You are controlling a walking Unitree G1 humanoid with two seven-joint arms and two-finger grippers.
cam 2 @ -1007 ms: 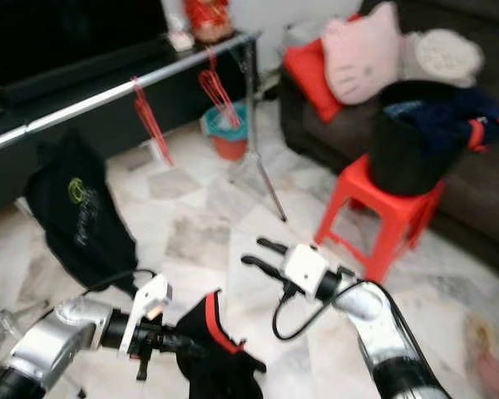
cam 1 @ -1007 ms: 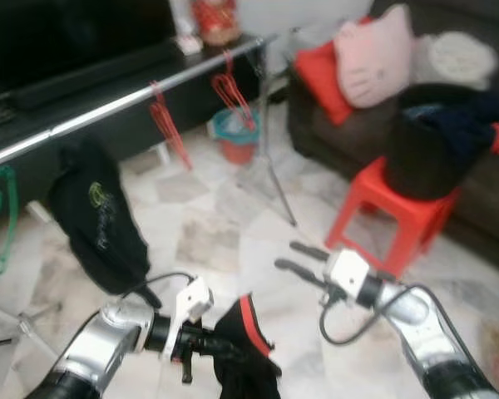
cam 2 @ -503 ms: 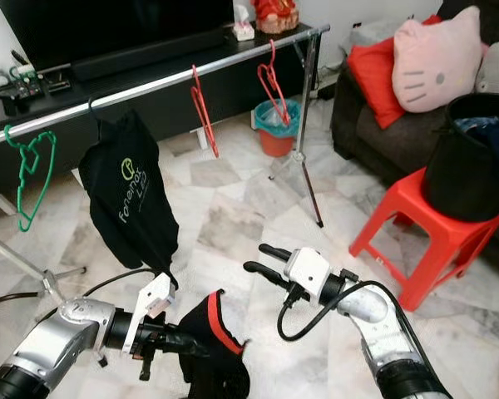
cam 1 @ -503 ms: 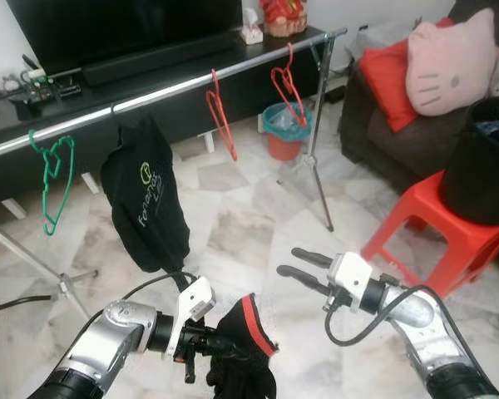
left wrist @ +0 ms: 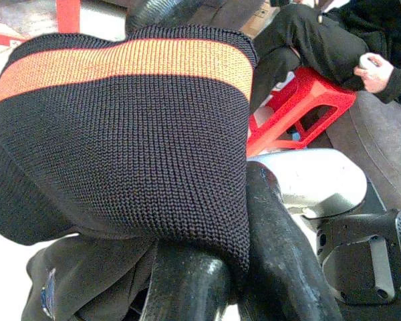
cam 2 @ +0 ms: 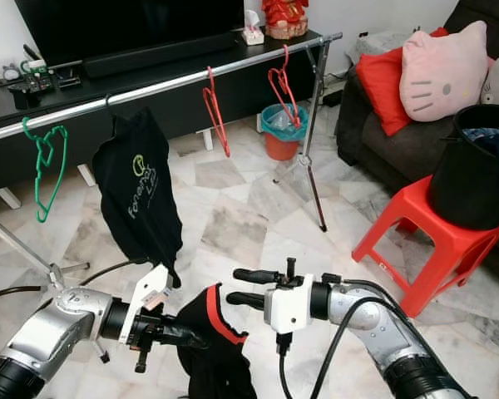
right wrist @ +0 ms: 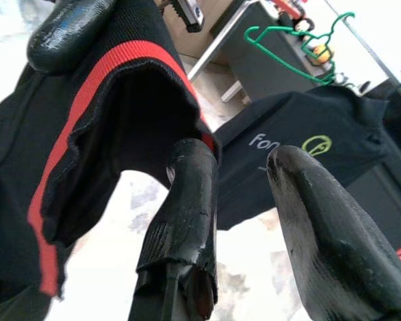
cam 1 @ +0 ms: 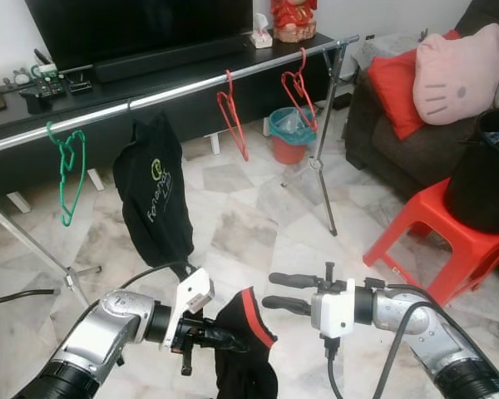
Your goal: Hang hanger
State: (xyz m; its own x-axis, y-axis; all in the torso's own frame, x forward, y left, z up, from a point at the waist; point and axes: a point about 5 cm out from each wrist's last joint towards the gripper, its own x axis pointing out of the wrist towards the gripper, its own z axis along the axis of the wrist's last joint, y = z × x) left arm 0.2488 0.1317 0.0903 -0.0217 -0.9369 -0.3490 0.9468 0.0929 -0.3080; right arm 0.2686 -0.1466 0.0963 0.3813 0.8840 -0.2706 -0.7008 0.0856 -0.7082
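Note:
My left gripper point(cam 1: 226, 339) is low in front of me, shut on a black garment with a red stripe point(cam 1: 243, 349) that droops below it. In the left wrist view the fingers point(left wrist: 187, 287) pinch the garment's knit red-striped edge point(left wrist: 120, 120). My right gripper point(cam 1: 273, 293) is open just right of the garment, its fingers pointing left at it. The right wrist view has the striped edge point(right wrist: 100, 120) close ahead of the spread fingers point(right wrist: 187, 214). On the silver rail point(cam 1: 183, 87) hang a green hanger point(cam 1: 66, 166), two red hangers point(cam 1: 234, 120) point(cam 1: 299, 87) and a black shirt point(cam 1: 156, 204).
A red stool point(cam 1: 432, 237) carrying a black bin point(cam 1: 482, 170) stands to the right, before a dark sofa with a pink cushion point(cam 1: 457, 71). The rail's tripod leg point(cam 1: 324, 179) and a teal-lined bin point(cam 1: 289, 137) are behind. A seated person point(left wrist: 334, 40) appears in the left wrist view.
The head camera has steadied after turning left. My right gripper has rolled at the wrist and come lower and closer to the garment. The left gripper keeps its hold.

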